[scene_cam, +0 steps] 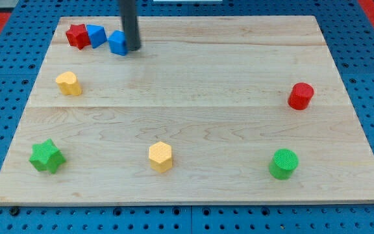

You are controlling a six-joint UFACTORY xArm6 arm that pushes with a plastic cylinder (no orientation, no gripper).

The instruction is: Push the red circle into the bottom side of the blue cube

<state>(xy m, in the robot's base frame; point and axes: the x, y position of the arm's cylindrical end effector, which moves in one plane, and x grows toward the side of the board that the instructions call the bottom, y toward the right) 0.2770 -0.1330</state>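
Observation:
The red circle [300,95], a short red cylinder, stands near the view's right edge of the wooden board [193,110]. The blue cube [117,43] sits near the view's top left. My tip [133,48] is at the cube's right side, touching or almost touching it. The rod rises out of the view's top. The red circle is far from both the tip and the cube.
A red star [78,36] and a second blue block [96,35] sit together left of the cube. A yellow block [69,84] is at the left, a green star [47,156] bottom left, a yellow hexagon [160,156] bottom centre, a green cylinder [284,163] bottom right.

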